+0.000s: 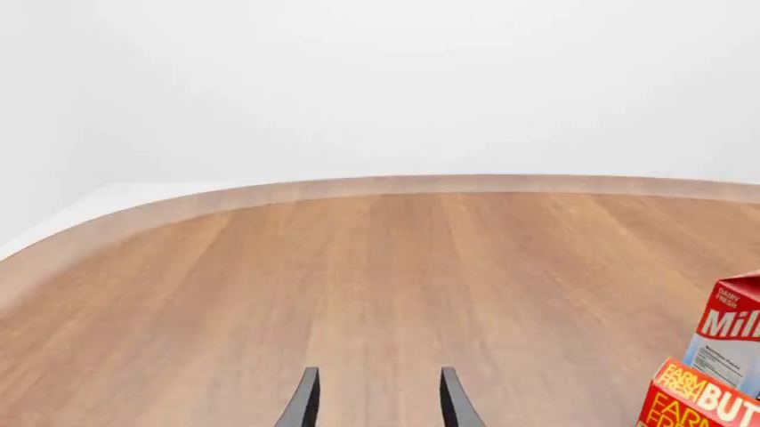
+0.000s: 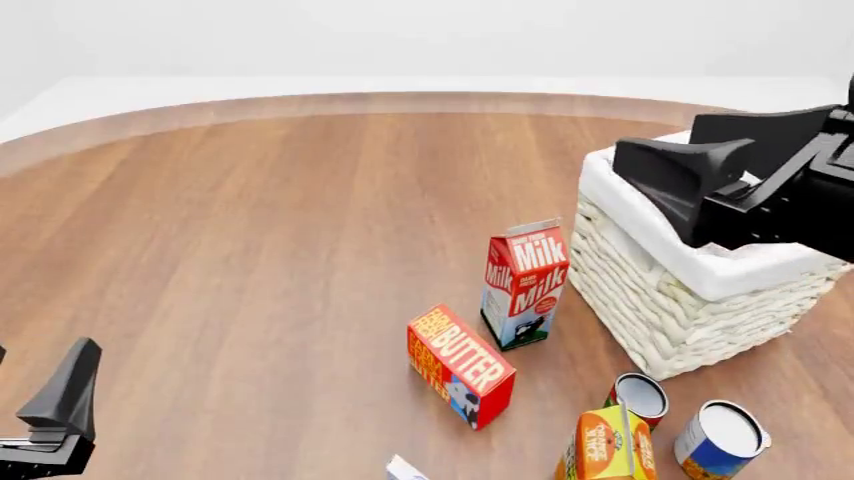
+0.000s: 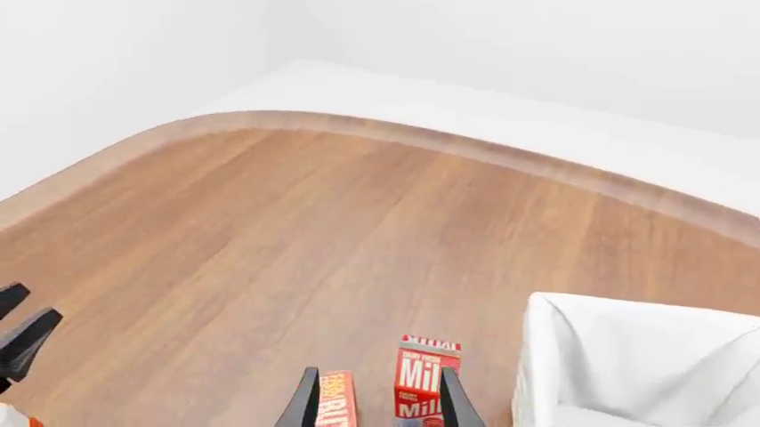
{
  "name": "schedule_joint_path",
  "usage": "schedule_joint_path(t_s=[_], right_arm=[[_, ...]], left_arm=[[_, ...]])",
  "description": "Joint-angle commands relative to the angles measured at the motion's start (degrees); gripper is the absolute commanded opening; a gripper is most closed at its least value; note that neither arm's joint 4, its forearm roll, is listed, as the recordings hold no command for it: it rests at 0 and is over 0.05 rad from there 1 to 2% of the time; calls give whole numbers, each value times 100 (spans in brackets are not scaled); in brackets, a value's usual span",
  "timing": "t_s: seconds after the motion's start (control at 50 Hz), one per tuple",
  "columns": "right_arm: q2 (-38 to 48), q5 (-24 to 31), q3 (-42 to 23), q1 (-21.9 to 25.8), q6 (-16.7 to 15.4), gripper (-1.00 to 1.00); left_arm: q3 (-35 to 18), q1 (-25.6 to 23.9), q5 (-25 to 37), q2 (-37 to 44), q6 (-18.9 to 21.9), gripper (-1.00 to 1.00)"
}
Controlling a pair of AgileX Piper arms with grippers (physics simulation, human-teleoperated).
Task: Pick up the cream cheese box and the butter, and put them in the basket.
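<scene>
The butter [image 2: 461, 365], a red-and-orange carton, lies tilted on the wooden table in front of the basket's left side; it also shows in the wrist views [image 1: 700, 400] [image 3: 336, 402]. Only a white corner of the cream cheese box [image 2: 404, 469] shows, at the front view's bottom edge. The wicker basket [image 2: 694, 300] with its white liner [image 3: 642, 365] stands at the right. My right gripper [image 2: 654, 138] [image 3: 377, 391] hovers open on the near side of the basket, holding nothing. My left gripper [image 2: 40, 375] [image 1: 377, 391] is open and holds nothing, low at the near left, far from the cartons.
A red milk carton [image 2: 525, 285] stands upright between the butter and the basket. An orange juice carton [image 2: 607, 445] and two tin cans [image 2: 643, 396] [image 2: 721, 436] sit near the basket's front corner. The table's curved far edge [image 2: 400, 100] runs across the back.
</scene>
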Motion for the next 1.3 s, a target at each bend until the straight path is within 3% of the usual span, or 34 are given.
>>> schedule_joint_path(t_s=[0.02, 0.2, 0.24, 0.28, 0.32, 0.4, 0.52, 1.3], right_arm=[[350, 197, -137, 223, 215, 100], [563, 285, -135, 219, 289, 100], [647, 336, -173, 163, 704, 100], [647, 247, -47, 212, 525, 100], [750, 308, -90, 153, 759, 100], [1084, 489, -291, 121, 543, 100], [1351, 632, -513, 155, 462, 100], [1978, 488, -177, 437, 650, 100]], left_arm=[[0, 0, 0, 0, 0, 100], [0, 0, 0, 0, 0, 100], [0, 0, 0, 0, 0, 100], [0, 0, 0, 0, 0, 100], [0, 0, 0, 0, 0, 100], [0, 0, 0, 0, 0, 100], [0, 0, 0, 0, 0, 100], [0, 0, 0, 0, 0, 100]])
